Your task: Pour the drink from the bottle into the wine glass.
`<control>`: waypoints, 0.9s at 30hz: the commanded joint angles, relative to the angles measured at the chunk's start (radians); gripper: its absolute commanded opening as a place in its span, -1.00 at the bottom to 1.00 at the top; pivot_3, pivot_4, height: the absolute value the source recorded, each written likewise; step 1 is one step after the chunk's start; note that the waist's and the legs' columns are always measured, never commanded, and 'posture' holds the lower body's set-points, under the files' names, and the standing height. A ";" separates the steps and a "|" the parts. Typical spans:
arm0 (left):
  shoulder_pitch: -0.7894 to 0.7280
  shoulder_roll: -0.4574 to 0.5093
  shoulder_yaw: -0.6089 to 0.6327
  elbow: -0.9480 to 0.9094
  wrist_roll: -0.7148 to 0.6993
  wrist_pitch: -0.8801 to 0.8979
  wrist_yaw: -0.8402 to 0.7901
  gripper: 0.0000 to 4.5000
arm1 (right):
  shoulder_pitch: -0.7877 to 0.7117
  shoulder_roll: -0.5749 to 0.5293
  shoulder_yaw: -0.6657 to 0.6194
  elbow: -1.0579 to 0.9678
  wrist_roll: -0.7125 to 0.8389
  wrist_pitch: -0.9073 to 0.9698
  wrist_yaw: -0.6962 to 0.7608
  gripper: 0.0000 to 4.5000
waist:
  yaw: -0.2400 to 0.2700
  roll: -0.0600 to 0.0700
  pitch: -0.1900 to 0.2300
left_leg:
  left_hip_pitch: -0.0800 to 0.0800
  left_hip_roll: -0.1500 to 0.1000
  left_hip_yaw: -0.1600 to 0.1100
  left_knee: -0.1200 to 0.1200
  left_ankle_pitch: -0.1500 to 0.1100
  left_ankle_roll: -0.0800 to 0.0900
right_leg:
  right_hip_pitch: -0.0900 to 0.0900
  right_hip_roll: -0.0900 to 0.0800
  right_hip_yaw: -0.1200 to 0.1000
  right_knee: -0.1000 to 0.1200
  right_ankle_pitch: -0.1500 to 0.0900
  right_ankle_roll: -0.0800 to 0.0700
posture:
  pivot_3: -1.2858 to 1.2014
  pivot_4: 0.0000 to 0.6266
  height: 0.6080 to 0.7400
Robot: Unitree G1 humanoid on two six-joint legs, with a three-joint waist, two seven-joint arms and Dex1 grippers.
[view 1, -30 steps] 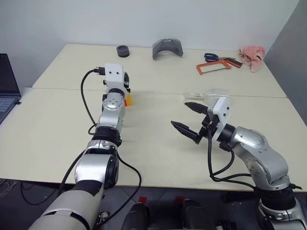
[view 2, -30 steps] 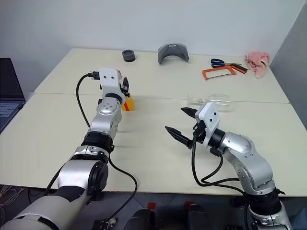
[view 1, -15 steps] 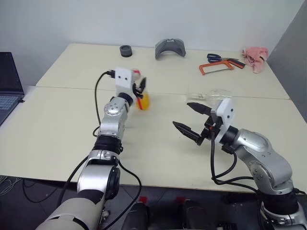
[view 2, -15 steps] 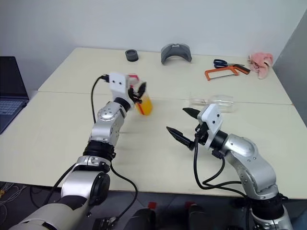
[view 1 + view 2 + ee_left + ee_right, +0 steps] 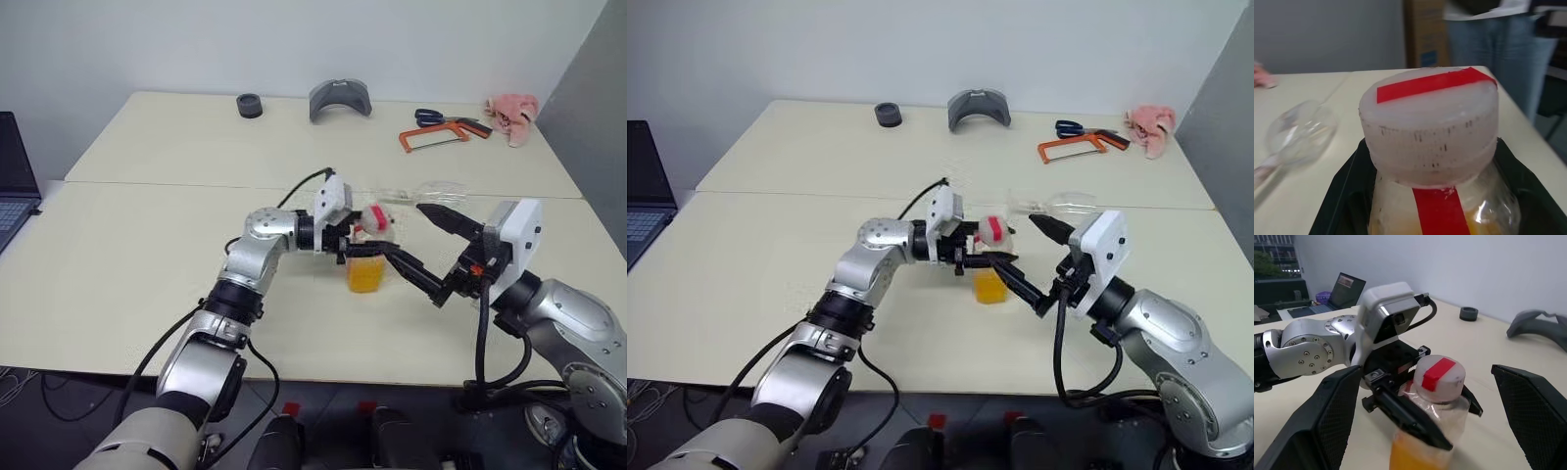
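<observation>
The bottle [image 5: 367, 257] is small, clear plastic, upright, its lower part filled with orange drink [image 5: 365, 276], with a pale ribbed cap crossed by a red strip [image 5: 1431, 84] that also runs down the neck. It is in the air over the middle of the cream table [image 5: 147, 245], held below the cap by the left gripper [image 5: 355, 241], whose black fingers are clamped on either side of its neck. The right gripper [image 5: 431, 250] faces it with fingers spread wide, one finger [image 5: 416, 279] reaching beside the bottle's body, the other above and apart. Just behind lies the wine glass [image 5: 431, 191] on its side. Farther back sit a grey curved piece [image 5: 340, 98], an orange hacksaw [image 5: 436, 137], scissors [image 5: 431, 117], pink cloth [image 5: 513, 106] and a black ring [image 5: 250, 104]. A person in jeans [image 5: 1498, 63] stands beyond the table's end.
</observation>
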 commanded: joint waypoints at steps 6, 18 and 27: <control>-0.042 -0.045 -0.023 0.002 0.011 -0.105 -0.085 -0.04 | -0.093 0.020 0.089 -0.001 -0.040 0.031 -0.104 1.00 | -0.001 0.000 0.000 | 0.000 0.000 -0.001 0.000 0.000 0.001 | 0.000 0.000 0.000 0.000 0.000 0.000 | 0.03 -0.52 1.00; -0.024 -0.041 -0.009 0.014 0.034 -0.154 -0.054 -0.04 | -0.080 0.008 0.108 0.065 -0.081 -0.003 -0.060 0.57 | 0.000 0.000 0.000 | 0.000 0.000 -0.001 0.000 -0.001 0.002 | 0.000 0.000 0.000 0.000 0.000 0.000 | 0.03 -0.52 1.00; -0.019 -0.035 -0.009 0.007 0.031 -0.155 -0.048 -0.04 | -0.138 -0.118 0.160 0.167 -0.120 -0.129 0.208 -0.17 | 0.000 0.000 0.000 | 0.000 0.000 -0.001 0.001 -0.001 0.003 | 0.000 0.000 0.000 0.000 0.000 0.000 | 0.03 -0.52 1.00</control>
